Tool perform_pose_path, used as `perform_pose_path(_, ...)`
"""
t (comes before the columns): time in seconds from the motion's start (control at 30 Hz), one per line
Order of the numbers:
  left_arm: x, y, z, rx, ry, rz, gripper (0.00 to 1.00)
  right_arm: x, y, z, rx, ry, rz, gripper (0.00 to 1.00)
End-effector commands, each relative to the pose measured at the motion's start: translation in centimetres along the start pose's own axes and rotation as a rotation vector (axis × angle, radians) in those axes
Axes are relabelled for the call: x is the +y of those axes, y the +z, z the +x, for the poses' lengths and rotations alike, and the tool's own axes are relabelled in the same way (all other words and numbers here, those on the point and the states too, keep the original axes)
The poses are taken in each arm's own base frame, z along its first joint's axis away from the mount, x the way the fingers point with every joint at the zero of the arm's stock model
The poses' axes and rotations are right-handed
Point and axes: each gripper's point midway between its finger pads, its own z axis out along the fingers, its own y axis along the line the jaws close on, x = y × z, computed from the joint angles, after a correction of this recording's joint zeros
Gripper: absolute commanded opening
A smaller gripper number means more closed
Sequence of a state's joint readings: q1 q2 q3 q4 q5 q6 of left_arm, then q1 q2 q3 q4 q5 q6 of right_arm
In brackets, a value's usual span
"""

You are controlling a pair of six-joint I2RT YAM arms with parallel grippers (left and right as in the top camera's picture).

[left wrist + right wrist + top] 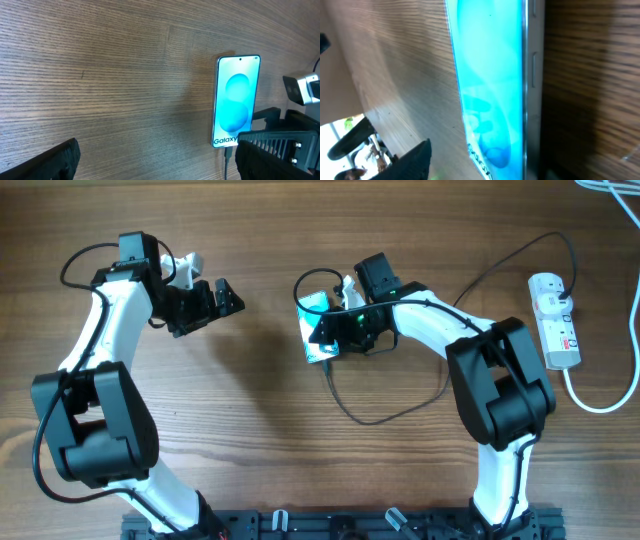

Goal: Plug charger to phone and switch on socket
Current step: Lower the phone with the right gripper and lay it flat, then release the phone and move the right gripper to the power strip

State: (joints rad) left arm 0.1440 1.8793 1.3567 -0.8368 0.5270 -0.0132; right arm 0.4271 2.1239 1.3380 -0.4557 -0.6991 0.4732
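The phone (318, 350) lies flat on the wooden table, turquoise screen up. In the left wrist view (236, 100) its "Galaxy" end points toward the camera. The charger (380, 418) is a thin black cable looping from the socket (557, 320) to the phone's lower end. Its connector tip (229, 154) sits against the phone's bottom edge. My right gripper (338, 330) hovers low over the phone. It is open, and the phone fills the right wrist view (490, 100) between the jaws (480, 167). My left gripper (215, 300) is open and empty, left of the phone.
The socket's thick white lead (600, 405) curves off at the right edge. Another white cable (612, 198) crosses the top right corner. Bare wood (100, 90) lies between the left gripper and the phone.
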Motion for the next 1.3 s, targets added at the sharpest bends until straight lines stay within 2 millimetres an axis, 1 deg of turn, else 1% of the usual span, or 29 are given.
perform_pose_path(0.0, 0.0, -0.1, -0.2, -0.006, 0.002, -0.005, 1.00, -3.2, 1.1, 0.8, 0.010, 0.045, 0.113, 0.71)
perform_pose_path(0.07, 0.0, -0.1, -0.2, -0.006, 0.002, -0.005, 1.00, -3.2, 1.1, 0.8, 0.011, 0.046, 0.114, 0.76)
perform_pose_path(0.17, 0.0, -0.1, -0.2, -0.006, 0.002, -0.005, 1.00, -3.3, 1.1, 0.8, 0.009, 0.046, 0.116, 0.77)
perform_pose_path(0.23, 0.0, -0.1, -0.2, -0.006, 0.002, -0.005, 1.00, -3.4, 1.0, 0.9, 0.010, 0.061, 0.119, 0.80)
perform_pose_path(0.3, 0.0, -0.1, -0.2, -0.006, 0.002, -0.005, 1.00, -3.9, 0.6, 0.9, -0.001, 0.110, 0.162, 0.82)
perform_pose_path(0.33, 0.0, -0.1, -0.2, -0.006, 0.002, -0.005, 1.00, -4.1, 0.0, 0.8, -0.010, 0.112, 0.195, 0.82)
perform_pose_path(0.4, 0.0, -0.1, -0.2, -0.006, 0.002, -0.005, 1.00, -4.0, -1.4, 0.4, -0.042, 0.102, 0.252, 0.83)
perform_pose_path(0.5, 0.0, -0.1, -0.2, -0.005, 0.002, -0.005, 1.00, -2.6, -4.1, -0.7, -0.098, 0.057, 0.303, 0.84)
perform_pose_path(0.53, 0.0, -0.1, -0.2, -0.005, 0.002, -0.005, 1.00, -1.8, -6.0, -1.0, -0.114, 0.024, 0.346, 0.86)
perform_pose_path(0.6, 0.0, -0.1, -0.2, -0.005, 0.002, -0.005, 1.00, -0.5, -9.1, -1.1, -0.114, -0.039, 0.422, 0.92)
perform_pose_path(0.63, 0.0, -0.1, -0.2, -0.005, 0.002, -0.005, 1.00, -0.2, -11.0, -1.1, -0.107, -0.086, 0.485, 0.97)
perform_pose_path(0.67, 0.0, -0.1, -0.2, -0.005, 0.002, -0.005, 1.00, -0.7, -12.9, -1.0, -0.111, -0.101, 0.571, 1.00)
perform_pose_path(0.7, 0.0, -0.1, -0.2, -0.005, 0.002, -0.005, 1.00, -1.9, -14.9, -1.1, -0.124, -0.090, 0.683, 1.00)
perform_pose_path(0.8, 0.0, -0.1, -0.2, -0.005, 0.002, -0.005, 1.00, -5.7, -18.6, -1.4, -0.156, -0.046, 0.897, 1.00)
perform_pose_path(0.93, 0.0, -0.1, -0.2, -0.005, 0.002, -0.005, 1.00, -7.5, -20.3, -1.9, -0.169, -0.002, 0.908, 1.00)
perform_pose_path(1.1, 0.0, -0.1, -0.2, -0.005, 0.002, -0.005, 1.00, -11.2, -23.7, -2.2, -0.229, 0.183, 0.913, 1.00)
perform_pose_path(1.2, 0.0, -0.1, -0.2, -0.005, 0.002, -0.005, 1.00, -13.8, -26.1, -1.3, -0.246, 0.329, 0.920, 1.00)
perform_pose_path(1.27, 0.0, -0.1, -0.2, -0.005, 0.002, -0.005, 1.00, -15.1, -27.4, -0.9, -0.265, 0.405, 0.919, 1.00)
